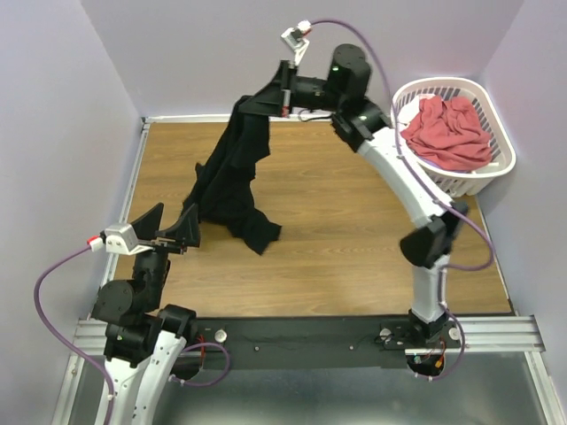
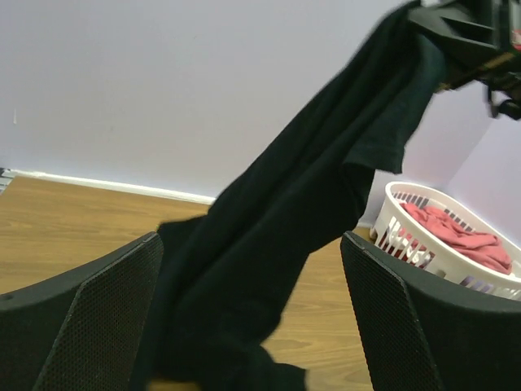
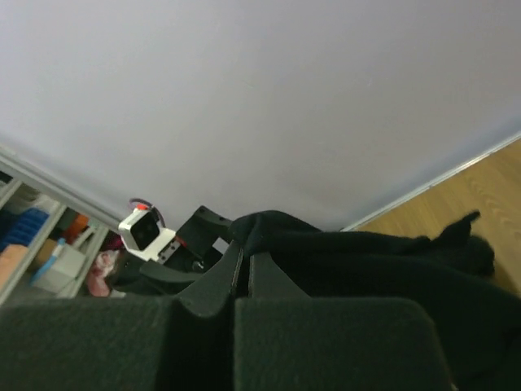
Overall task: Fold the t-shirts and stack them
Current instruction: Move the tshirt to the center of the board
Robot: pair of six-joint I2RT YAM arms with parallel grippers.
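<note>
1. Presently, the right gripper (image 1: 270, 96) is pressed together, pinching the black t-shirt (image 1: 232, 177) at its upper end, above the table (image 1: 354, 230).
2. The shirt's lower end drapes onto the table.
3. The left gripper (image 1: 171, 223) is spread wide beside the hanging cloth; contact cannot be determined.
4. The coral-red t-shirt (image 1: 447, 131) lies crumpled in the laundry basket (image 1: 496, 173).

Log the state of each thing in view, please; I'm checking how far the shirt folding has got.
black t-shirt, unfolded, hanging from the right pincer, lower end on the table
coral-red t-shirt, crumpled in the laundry basket
laundry basket, upright, holding the coral-red t-shirt
right pincer, raised, shut on the black t-shirt
left pincer, open, by the black t-shirt's lower part, gripping nothing
</note>
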